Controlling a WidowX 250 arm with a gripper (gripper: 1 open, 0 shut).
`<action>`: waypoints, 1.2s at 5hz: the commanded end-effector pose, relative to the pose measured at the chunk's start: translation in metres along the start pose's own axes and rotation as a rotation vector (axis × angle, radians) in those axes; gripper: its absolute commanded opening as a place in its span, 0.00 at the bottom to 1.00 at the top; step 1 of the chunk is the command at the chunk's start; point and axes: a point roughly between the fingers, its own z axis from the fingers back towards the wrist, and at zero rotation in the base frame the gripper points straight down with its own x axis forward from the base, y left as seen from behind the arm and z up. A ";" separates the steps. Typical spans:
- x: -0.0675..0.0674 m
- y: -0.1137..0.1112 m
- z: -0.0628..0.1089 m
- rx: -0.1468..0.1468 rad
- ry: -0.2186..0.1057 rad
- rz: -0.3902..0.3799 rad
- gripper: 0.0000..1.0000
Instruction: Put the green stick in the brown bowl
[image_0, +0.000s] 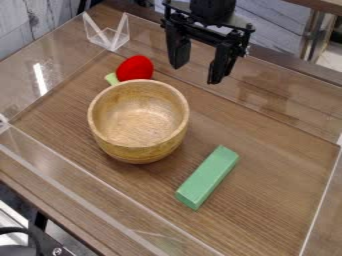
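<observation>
The green stick lies flat on the wooden table, to the front right of the brown bowl. It points diagonally, its far end toward the back right. The bowl stands upright with nothing inside it. My gripper hangs above the table at the back, behind and to the right of the bowl. Its two dark fingers stand well apart and hold nothing. A wide stretch of table separates it from the stick.
A round red object sits just behind the bowl, with a small pale yellow-green scrap beside it. A clear plastic holder stands at the back left. Low clear walls edge the table.
</observation>
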 end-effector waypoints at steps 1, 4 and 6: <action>-0.008 -0.003 -0.012 -0.008 0.026 -0.005 1.00; -0.062 -0.033 -0.056 -0.017 -0.002 -0.052 1.00; -0.063 -0.052 -0.076 -0.022 -0.074 -0.067 1.00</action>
